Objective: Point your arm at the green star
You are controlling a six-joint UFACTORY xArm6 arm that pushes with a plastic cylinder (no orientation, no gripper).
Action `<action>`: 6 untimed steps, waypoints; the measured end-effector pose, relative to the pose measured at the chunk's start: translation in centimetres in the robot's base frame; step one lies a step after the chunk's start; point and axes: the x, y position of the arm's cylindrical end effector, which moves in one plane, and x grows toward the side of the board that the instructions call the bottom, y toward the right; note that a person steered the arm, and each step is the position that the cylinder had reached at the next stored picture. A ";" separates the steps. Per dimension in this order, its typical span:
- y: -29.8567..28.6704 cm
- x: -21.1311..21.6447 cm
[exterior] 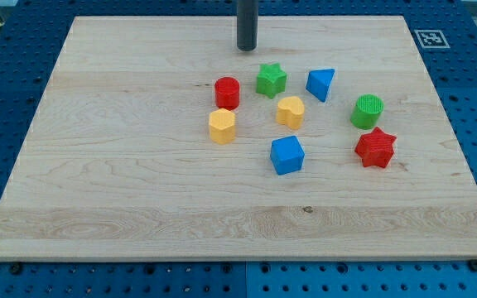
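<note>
Tool: smooth dark cylindrical rod entering from the view's top, my tip (247,48) resting on the counter (122,190); a plain rod with no jaws, holding nothing and touching no block. Green star (271,79): ribbed plastic, just below and slightly to the view's right of my tip, a small gap between them. Red cylinder (228,93): near the star on its left. Blue triangle (320,84): wedge-shaped, near the star on its right. Yellow heart (291,111): below the star, apart from it. Yellow hexagon (222,126): below the red cylinder. Blue cube (287,155): lowest of the cluster. Green cylinder (368,111) and red star (376,148): at the cluster's right, close together, the star below. Counter: pale wood board, visible grain, straight edges; wide bare room at the view's left and bottom, less at the right. Surround: blue perforated base (15,74); a black-and-white marker (431,38) off the board's top-right corner.
</note>
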 end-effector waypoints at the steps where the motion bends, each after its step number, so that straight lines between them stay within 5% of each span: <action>1: 0.0 0.3; 6: 6.0 7.8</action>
